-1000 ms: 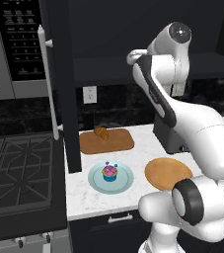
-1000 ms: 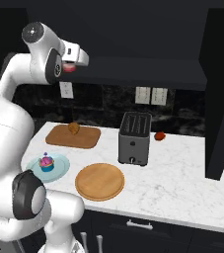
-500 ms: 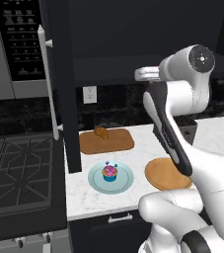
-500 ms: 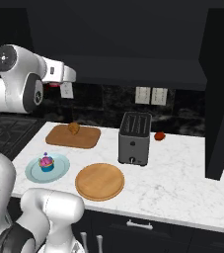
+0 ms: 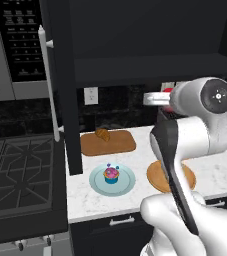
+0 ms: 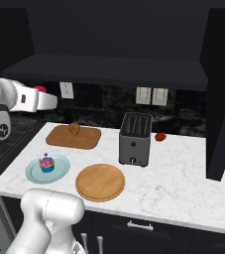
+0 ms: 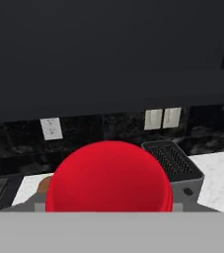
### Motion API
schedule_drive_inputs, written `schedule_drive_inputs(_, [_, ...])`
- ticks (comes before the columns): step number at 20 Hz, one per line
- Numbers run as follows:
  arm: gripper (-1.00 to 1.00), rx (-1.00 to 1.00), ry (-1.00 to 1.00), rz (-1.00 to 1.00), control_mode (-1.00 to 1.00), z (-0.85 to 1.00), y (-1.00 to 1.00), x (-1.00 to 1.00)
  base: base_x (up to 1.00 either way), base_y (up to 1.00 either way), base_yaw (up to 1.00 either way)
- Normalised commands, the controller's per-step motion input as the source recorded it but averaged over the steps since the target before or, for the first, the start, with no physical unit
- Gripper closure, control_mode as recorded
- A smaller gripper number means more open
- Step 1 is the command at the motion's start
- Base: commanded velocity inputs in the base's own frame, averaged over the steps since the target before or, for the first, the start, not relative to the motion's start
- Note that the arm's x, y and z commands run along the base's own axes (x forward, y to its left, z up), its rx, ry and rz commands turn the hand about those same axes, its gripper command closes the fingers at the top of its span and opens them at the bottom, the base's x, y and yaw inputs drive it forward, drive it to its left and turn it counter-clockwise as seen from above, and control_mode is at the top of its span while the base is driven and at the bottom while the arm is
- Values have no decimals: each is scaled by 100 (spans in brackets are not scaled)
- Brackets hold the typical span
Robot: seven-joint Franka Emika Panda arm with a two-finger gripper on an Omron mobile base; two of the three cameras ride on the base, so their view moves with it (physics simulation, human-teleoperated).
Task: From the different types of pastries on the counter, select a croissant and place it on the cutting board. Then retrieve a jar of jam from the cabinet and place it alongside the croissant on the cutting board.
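The jaws are gripping the red jar of jam (image 7: 108,177) at half width, carrying it in the air above the desk (image 6: 183,183) for delivery. The croissant (image 6: 74,128) is lying on the cutting board (image 6: 84,140) at far left, leaving bare board beside it for 1 jar.

Cutting board (image 6: 73,137): croissant (image 6: 74,128) at its far edge, rest of its surface bare.
Right of board: toaster (image 6: 135,138) upright, standing close by.
Front of counter (image 6: 183,188): cupcake (image 6: 46,162) on blue plate (image 6: 32,172), wooden plate (image 6: 100,182) beside it.
Left side: open cabinet door (image 5: 61,85) hanging down, blocking.
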Motion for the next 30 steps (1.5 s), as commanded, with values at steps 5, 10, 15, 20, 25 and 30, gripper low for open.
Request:
schedule_drive_inputs(5, [100,0,0,-38,-100,-44,2,-67,0,0,0])
schedule_drive_inputs(10, [100,-2,0,-29,-100,-47,5,31,0,0,0])
schedule_drive_inputs(15, [100,0,1,-23,-100,-64,0,100,0,0,0])
schedule_drive_inputs(20, [100,0,0,-16,-100,-69,6,99,0,0,0])
schedule_drive_inputs(25, [100,-3,-1,-15,-100,-52,52,65,0,0,0])
schedule_drive_inputs(30, [100,-3,0,-13,-100,-28,70,53,0,0,0])
